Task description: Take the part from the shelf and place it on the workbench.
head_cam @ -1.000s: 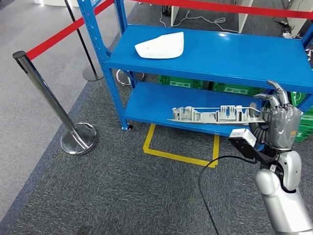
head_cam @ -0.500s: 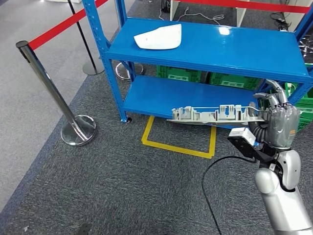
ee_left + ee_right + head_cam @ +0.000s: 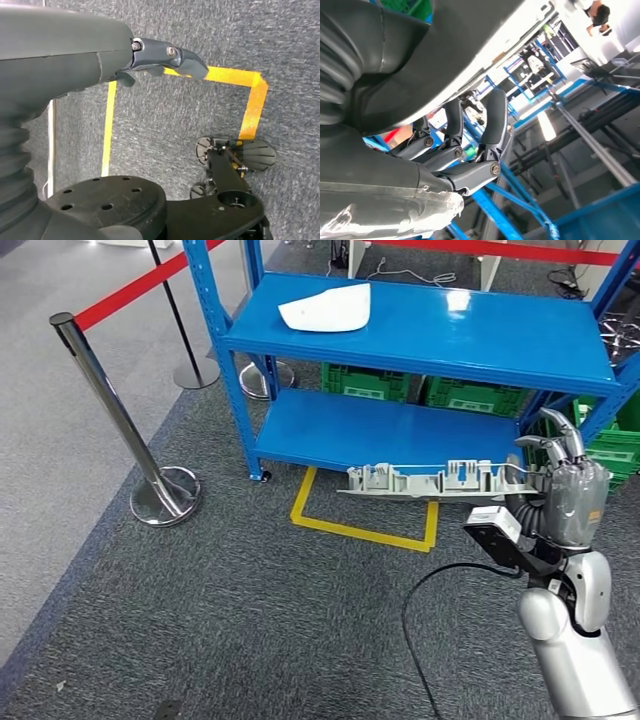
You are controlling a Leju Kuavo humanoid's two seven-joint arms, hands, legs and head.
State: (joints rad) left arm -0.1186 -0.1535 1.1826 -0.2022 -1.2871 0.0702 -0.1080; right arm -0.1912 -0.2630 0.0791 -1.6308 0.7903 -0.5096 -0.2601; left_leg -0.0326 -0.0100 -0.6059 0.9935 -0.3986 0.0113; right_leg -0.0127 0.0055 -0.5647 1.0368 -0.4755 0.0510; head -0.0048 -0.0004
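Note:
My right hand point(image 3: 562, 485) grips one end of a long pale grey plastic part point(image 3: 434, 480) in the head view. The part sticks out level to the left, in the air above the carpet and in front of the blue shelf's point(image 3: 423, 340) lower board. In the right wrist view dark fingers point(image 3: 496, 115) curl around the part's pale edge point(image 3: 395, 215). A second, white curved part point(image 3: 326, 308) lies on the shelf's upper board at the left. My left hand point(image 3: 113, 55) hangs over the carpet, holding nothing, one finger stretched out.
A chrome stanchion point(image 3: 113, 410) with a red belt stands at the left, another post behind it. Yellow tape point(image 3: 362, 530) marks a rectangle on the grey carpet before the shelf. Green crates point(image 3: 468, 395) sit behind the lower board. A black cable point(image 3: 423, 590) loops by my right arm.
The whole picture has shifted, so the camera has moved: the shelf now stands a little farther off and higher in view. My right hand still holds the part the same way.

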